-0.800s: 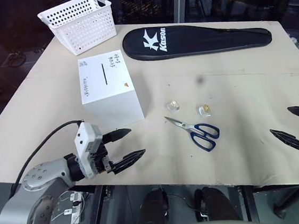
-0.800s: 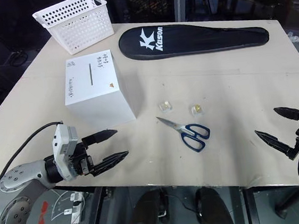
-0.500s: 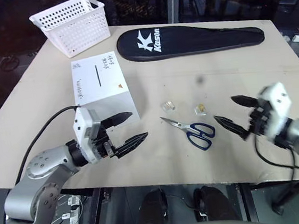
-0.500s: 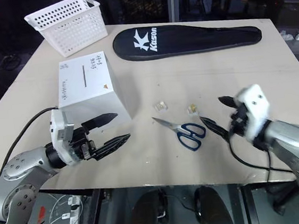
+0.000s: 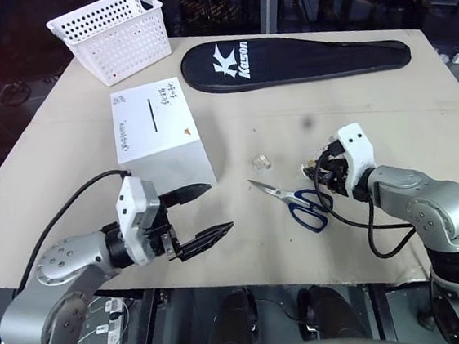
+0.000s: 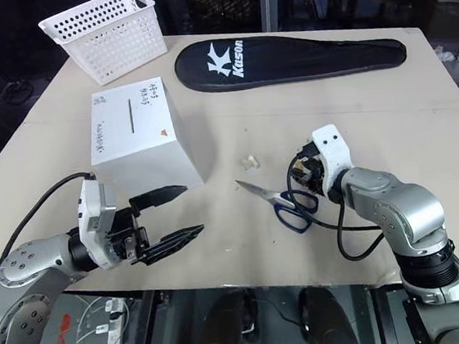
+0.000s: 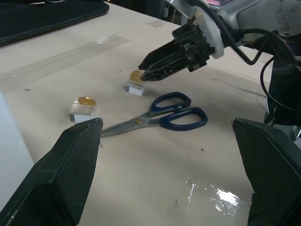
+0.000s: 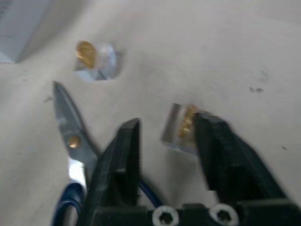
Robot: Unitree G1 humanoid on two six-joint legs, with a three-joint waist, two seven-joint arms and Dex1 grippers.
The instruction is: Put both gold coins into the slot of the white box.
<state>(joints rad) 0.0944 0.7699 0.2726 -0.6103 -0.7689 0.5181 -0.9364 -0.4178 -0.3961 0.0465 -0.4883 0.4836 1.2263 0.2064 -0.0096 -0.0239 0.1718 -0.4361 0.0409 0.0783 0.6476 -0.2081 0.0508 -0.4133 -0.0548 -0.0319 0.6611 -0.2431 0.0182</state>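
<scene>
Beside blue scissors, right gripper part-open around coin, left gripper wide open.

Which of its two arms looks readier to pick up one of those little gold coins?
The right. The right gripper already has its open fingers around the nearer gold coin on its clear case. The left gripper hangs open near the white box, farther from both coins.
</scene>
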